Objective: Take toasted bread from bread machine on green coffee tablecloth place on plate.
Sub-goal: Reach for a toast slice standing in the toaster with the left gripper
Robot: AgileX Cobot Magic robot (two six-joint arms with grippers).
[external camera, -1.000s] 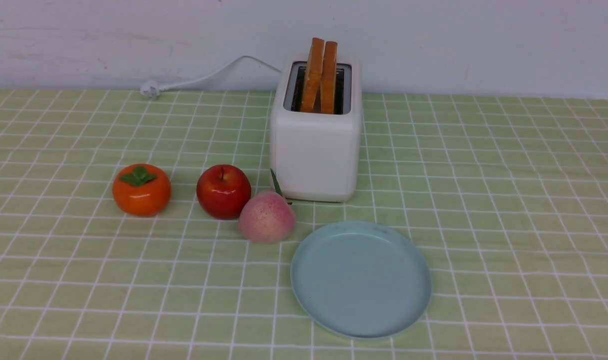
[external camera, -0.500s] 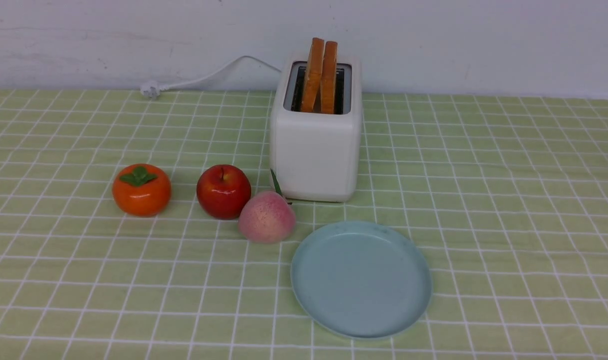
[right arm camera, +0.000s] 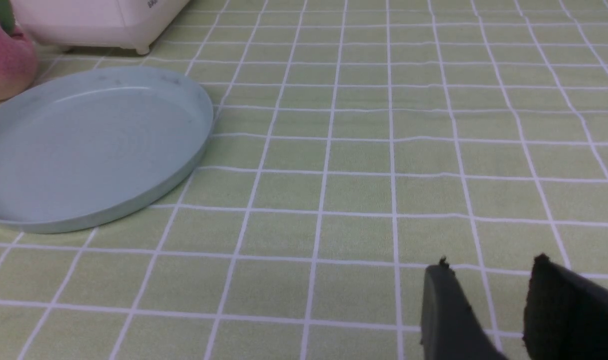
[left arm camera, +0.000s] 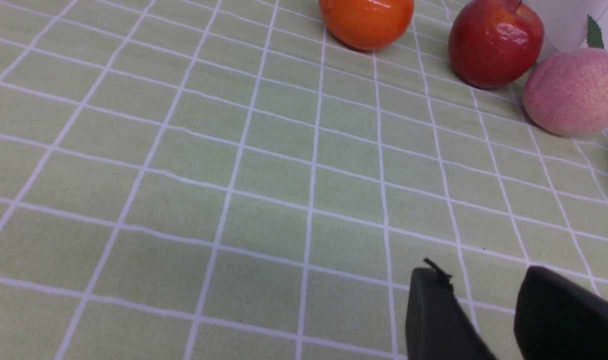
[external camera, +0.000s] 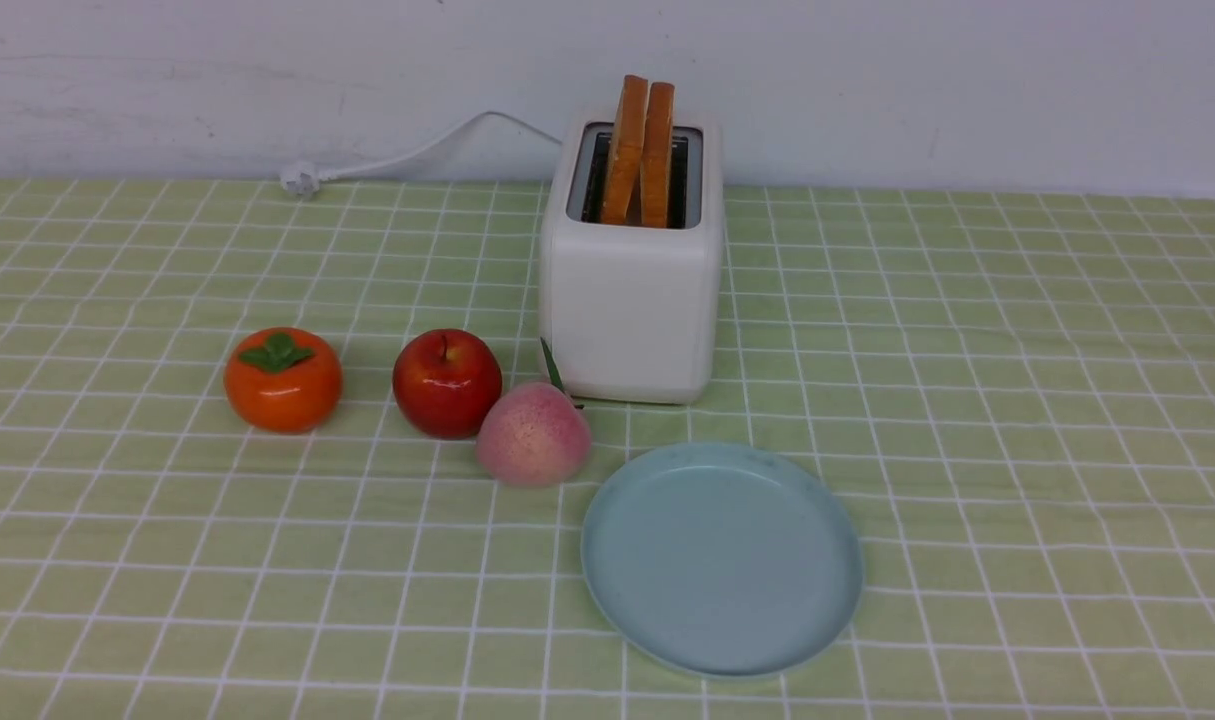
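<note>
While scanning from the front, noted toasted bread (external camera: 642, 150) standing upright in the slots of the bread machine (external camera: 629, 310), two slices side by side, tops well above the grey panel. Placed bread machine far-centre on the green coffee tablecloth (external camera: 967, 400) spread over the tabletop. Logged plate (external camera: 722, 560) just in front of it, slightly right, not touching.

Found peach (external camera: 533, 433) near the plate's left rim and close against apple (external camera: 447, 383) (contact: cannot tell). Persimmon (external camera: 283, 380) farther left, apart. Traced white cord (external camera: 417, 150) from bread machine leftward along the wall.

Saw left hand (left arm camera: 484, 272) low over cloth near the fruit, fingers spread, pinching nothing. Saw right hand (right arm camera: 491, 265) likewise spread, over cloth beside the plate.
</note>
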